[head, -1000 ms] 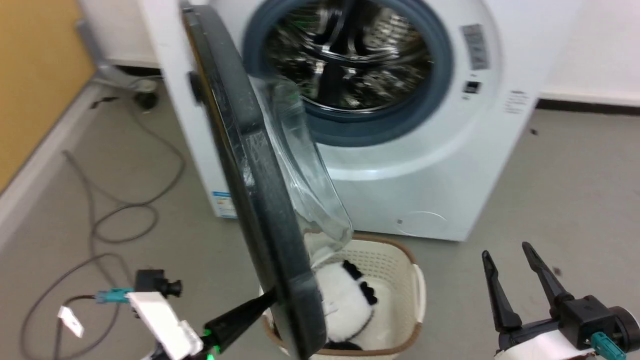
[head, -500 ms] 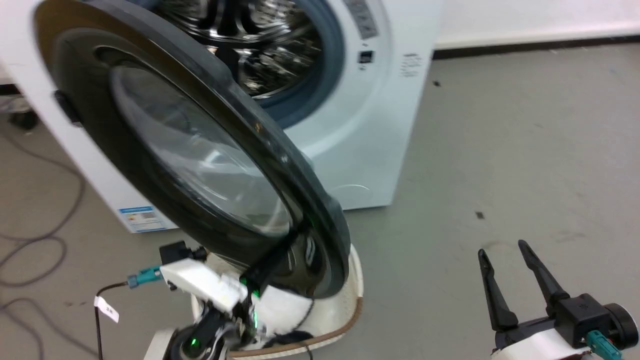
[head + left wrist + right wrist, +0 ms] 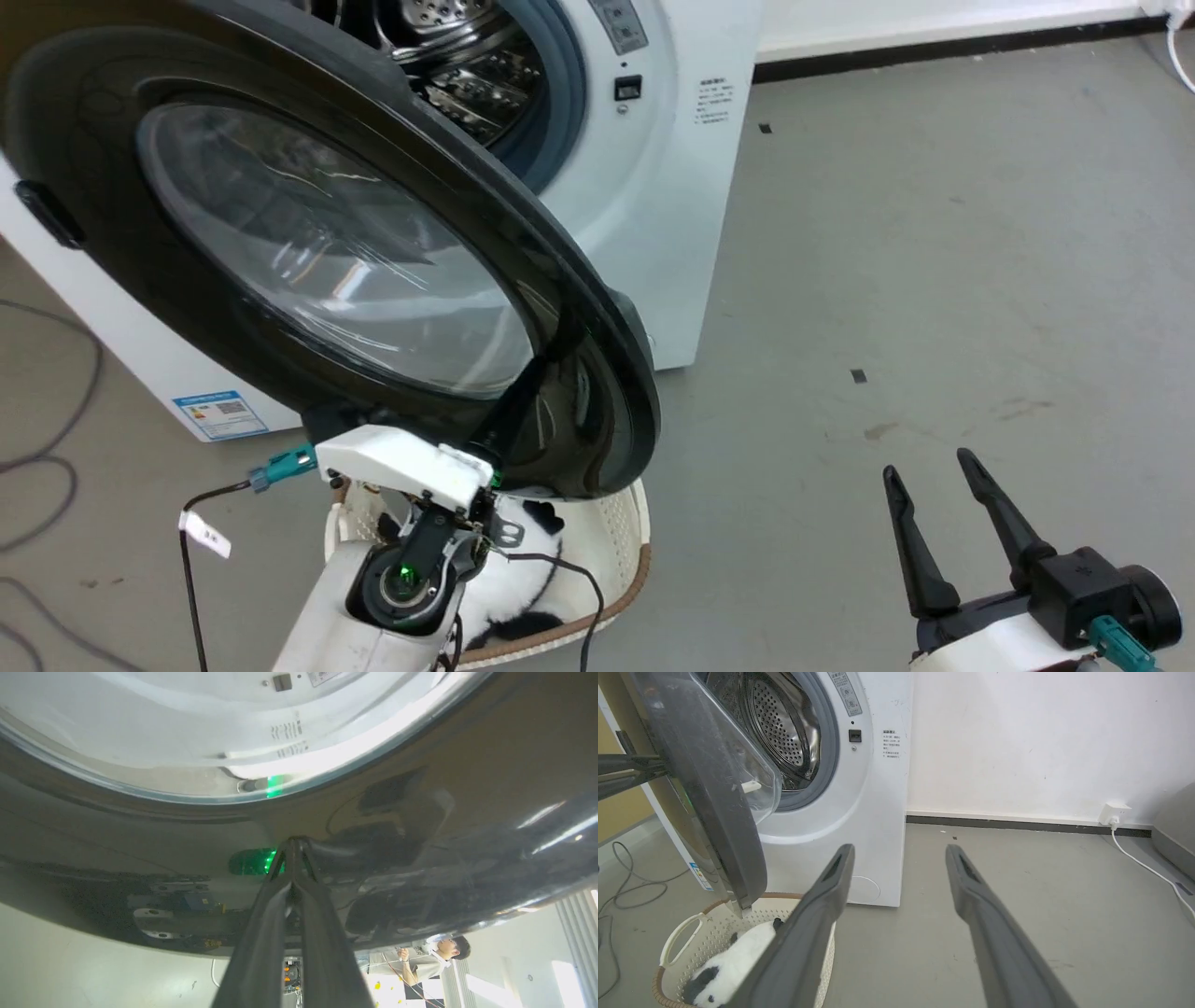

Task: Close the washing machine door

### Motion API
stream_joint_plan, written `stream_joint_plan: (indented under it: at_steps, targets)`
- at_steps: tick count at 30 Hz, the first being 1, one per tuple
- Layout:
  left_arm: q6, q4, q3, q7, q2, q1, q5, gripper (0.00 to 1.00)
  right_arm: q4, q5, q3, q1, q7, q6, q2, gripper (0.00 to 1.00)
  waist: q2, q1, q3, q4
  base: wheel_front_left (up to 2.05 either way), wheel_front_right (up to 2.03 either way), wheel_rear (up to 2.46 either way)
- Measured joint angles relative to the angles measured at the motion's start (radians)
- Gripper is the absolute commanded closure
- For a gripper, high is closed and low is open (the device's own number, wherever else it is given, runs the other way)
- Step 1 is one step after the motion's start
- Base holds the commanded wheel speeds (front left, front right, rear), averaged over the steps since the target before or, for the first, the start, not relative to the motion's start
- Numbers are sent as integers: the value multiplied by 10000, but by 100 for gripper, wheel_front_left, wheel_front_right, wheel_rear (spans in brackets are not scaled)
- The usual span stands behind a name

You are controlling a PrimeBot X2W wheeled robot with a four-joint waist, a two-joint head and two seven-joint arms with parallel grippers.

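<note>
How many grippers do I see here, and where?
2. The left gripper, shut, touches the washing machine door; the right gripper hangs open above the floor.

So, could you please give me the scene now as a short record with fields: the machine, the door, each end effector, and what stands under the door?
machine: white front-loading washing machine
door: washing machine door partly open, not latched; steel drum visible behind it
left end effector: shut, tips against the door's glossy outer rim
right end effector: open, empty, apart from the door, over the floor
under door: cream basket with a panda toy inside
</note>
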State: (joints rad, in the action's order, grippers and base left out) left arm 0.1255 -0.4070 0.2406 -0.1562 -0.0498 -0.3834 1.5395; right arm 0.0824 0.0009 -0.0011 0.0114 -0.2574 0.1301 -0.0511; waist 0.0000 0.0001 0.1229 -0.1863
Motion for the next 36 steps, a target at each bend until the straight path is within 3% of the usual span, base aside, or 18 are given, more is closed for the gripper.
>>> stream_joint_plan:
  at_steps: [5, 8, 13, 14, 18, 23, 24, 25, 26, 32, 36]
  targets:
    - [8, 823, 569, 4, -428, 451, -642, 100, 38, 2, 13, 12, 0, 0, 0, 0, 0, 0, -251, 322, 0, 0, 0]
    - [6, 1492, 1262, 286, -1156, 1228, -1630, 100, 40, 2, -61, 53, 0, 0, 0, 0, 0, 0, -458, 630, 0, 0, 0]
    - [6, 2637, 2111, 1958, -2529, 2119, -3582, 100, 25, 4, -107, 191, 0, 0, 0, 0, 0, 0, -785, 1259, 0, 0, 0]
    - [8, 2853, 2259, 2901, -3035, 2283, -4412, 100, -25, 36, -98, 198, 0, 0, 0, 0, 0, 0, -883, 1524, 0, 0, 0]
    - [-130, 2821, 1425, 4098, -3521, 2568, -6389, 100, -180, 107, -73, 206, 0, 0, 0, 0, 0, 0, -1032, 1998, 0, 0, 0]
    - [-581, 4284, -828, 4132, -2824, 3400, -9737, 100, -324, 182, -134, 339, 0, 0, 2, 0, 0, 0, -1145, 2496, 0, 0, 0]
    - [-614, 4539, -1200, 4134, -2522, 3668, -10228, 74, -349, 184, -125, 391, 0, 0, 2, 0, 0, -1, -1165, 2583, 0, 0, 0]
    - [-610, 4746, -1499, 4136, -2255, 3951, -10690, 24, -366, 186, -127, 422, 0, 0, 2, 0, 0, 0, -1186, 2660, 0, 0, 0]
    - [-562, 4899, -1615, 4136, -2098, 4234, -11210, 0, -382, 198, -119, 432, 0, 0, 2, 0, 0, -1, -1205, 2732, 0, 0, 0]
    - [-192, 4794, -1080, 4136, -1843, 5249, -13538, 0, -477, 257, 35, 479, 0, 0, 2, 0, 0, -1, -1263, 3057, 0, 0, 0]
    - [-163, 4805, -903, 4136, -1695, 5272, -14234, 0, -566, 259, 121, 492, 0, 0, 2, 0, 0, -1, -1251, 3166, 0, 0, 0]
